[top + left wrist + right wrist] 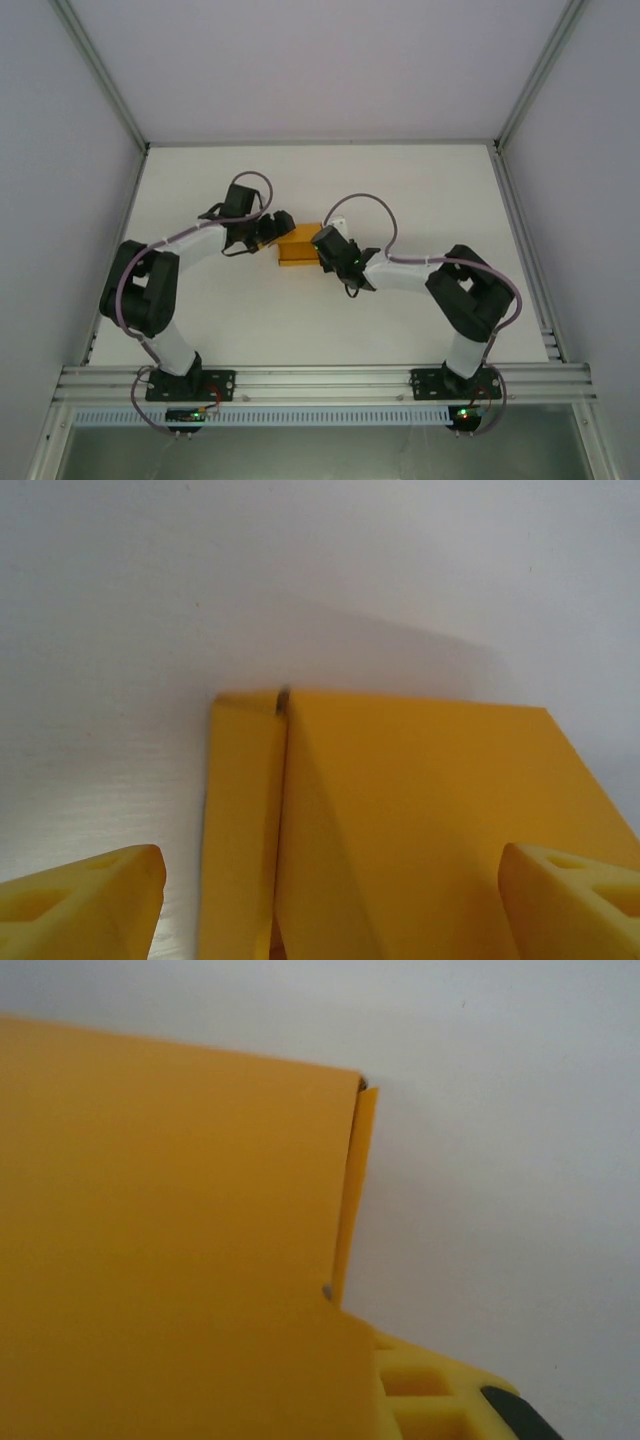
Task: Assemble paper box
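The orange-yellow paper box [299, 244] lies at the table's middle as a partly folded low box, between both grippers. My left gripper [278, 227] is at its left end. In the left wrist view this gripper [330, 910] is open, its yellow fingers [90, 900] wide apart on either side of the paper box [420, 820], whose narrow side flap [240, 820] stands upright. My right gripper [326, 246] is at the box's right end. In the right wrist view one yellow finger [440, 1395] presses against the paper box's [170, 1240] card. The other finger is hidden behind the card.
The white table [400, 190] stretches out around the box, with grey walls on three sides. An aluminium rail [320, 380] carrying both arm bases runs along the near edge.
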{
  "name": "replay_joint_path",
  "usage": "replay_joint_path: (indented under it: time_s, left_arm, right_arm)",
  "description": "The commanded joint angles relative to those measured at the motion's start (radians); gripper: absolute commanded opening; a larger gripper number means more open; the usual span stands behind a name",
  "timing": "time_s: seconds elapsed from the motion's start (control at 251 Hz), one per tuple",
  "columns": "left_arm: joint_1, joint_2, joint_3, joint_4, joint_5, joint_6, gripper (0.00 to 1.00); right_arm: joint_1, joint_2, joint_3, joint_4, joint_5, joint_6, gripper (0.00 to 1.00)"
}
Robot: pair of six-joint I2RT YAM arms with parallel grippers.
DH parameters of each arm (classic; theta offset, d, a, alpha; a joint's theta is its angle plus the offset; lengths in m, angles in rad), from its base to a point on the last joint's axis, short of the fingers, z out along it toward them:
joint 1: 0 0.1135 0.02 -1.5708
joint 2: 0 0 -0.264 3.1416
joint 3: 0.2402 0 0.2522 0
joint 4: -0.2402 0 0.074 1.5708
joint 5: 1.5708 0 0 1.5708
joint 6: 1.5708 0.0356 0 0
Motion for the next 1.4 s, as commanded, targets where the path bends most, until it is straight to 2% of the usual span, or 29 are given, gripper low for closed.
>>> replay_joint_path:
  time_s: [0.0,0.136,0.184,0.239,0.327,0.487,0.611,0.742,0.874,1.018,1.086,1.261,1.273,1.397]
  left_arm:
    - [0.009,0.007,-0.040,0.067,0.038,-0.007,0.83]
    - [0.010,0.042,-0.080,0.104,0.041,-0.001,0.74]
    - [0.012,0.056,-0.083,0.104,0.033,0.007,0.73]
    - [0.013,0.072,-0.085,0.106,0.039,0.025,0.71]
    - [0.015,0.095,-0.096,0.124,0.047,0.039,0.70]
    - [0.021,0.146,-0.104,0.155,0.068,0.040,0.65]
    - [0.032,0.178,-0.098,0.167,0.087,0.050,0.62]
    - [0.064,0.187,-0.116,0.210,0.147,0.060,0.56]
    - [0.118,0.188,-0.174,0.327,0.293,0.041,0.54]
    - [0.157,0.216,-0.224,0.461,0.420,0.014,0.51]
    - [0.176,0.233,-0.244,0.513,0.456,-0.013,0.45]
    - [0.215,0.246,-0.270,0.576,0.496,-0.040,0.36]
    - [0.216,0.246,-0.273,0.578,0.497,-0.040,0.36]
    - [0.221,0.247,-0.284,0.586,0.509,-0.034,0.36]
  right_arm:
    - [0.023,-0.024,-0.012,-0.113,-0.007,-0.001,0.23]
    - [0.032,-0.094,-0.028,-0.186,-0.012,0.011,0.29]
    - [0.033,-0.132,-0.047,-0.207,-0.025,0.015,0.35]
    - [0.030,-0.182,-0.078,-0.225,-0.029,0.016,0.47]
    - [0.011,-0.261,-0.142,-0.240,-0.043,0.029,0.56]
    - [-0.074,-0.404,-0.234,-0.253,-0.162,0.043,0.99]
    - [-0.176,-0.464,-0.249,-0.222,-0.323,0.031,0.99]
    - [-0.276,-0.454,-0.202,-0.197,-0.470,0.027,0.99]
    - [-0.355,-0.367,-0.099,-0.197,-0.637,0.038,0.99]
    - [-0.396,-0.214,0.042,-0.229,-0.798,0.078,1.00]
    - [-0.398,-0.139,0.116,-0.270,-0.836,0.082,0.99]
    - [-0.399,0.014,0.228,-0.318,-0.885,0.093,0.99]
    - [-0.401,0.022,0.271,-0.319,-0.890,0.094,0.99]
    - [-0.398,0.091,0.308,-0.310,-0.939,0.102,0.99]
